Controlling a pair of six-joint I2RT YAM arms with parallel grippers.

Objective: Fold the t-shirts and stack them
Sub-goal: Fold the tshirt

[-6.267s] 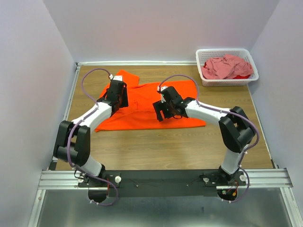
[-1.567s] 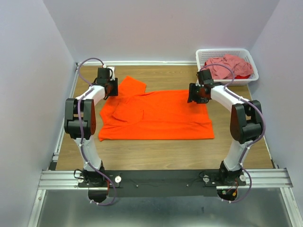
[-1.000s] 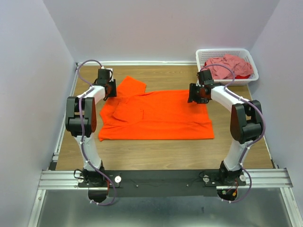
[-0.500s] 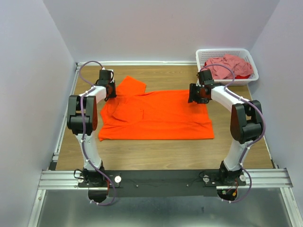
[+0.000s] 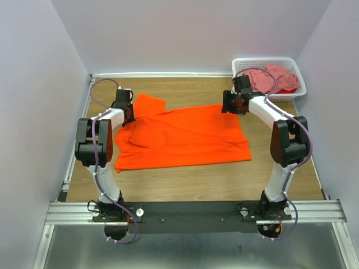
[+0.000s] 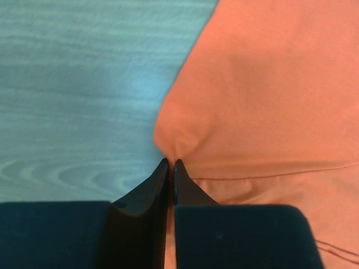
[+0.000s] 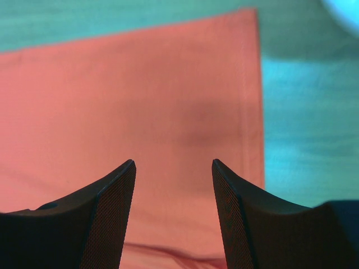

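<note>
I saw the orange t-shirt (image 5: 185, 134) spread on the table (image 5: 196, 179). The left gripper (image 6: 170, 171) pinched its 10 o'clock edge. The right gripper (image 7: 173, 185) hung open over its 2 o'clock corner. The pink t-shirt (image 5: 269, 78) lay in the basket (image 5: 269, 97).

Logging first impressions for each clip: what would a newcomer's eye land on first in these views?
The bright orange t-shirt spread across the middle of the wooden table dominates the scene. At its far-left edge the left gripper is pinched shut on a pucker of the cloth, while the right gripper hangs open over the far-right corner. A dusty pink t-shirt lies crumpled in the white basket at the far right.
</note>
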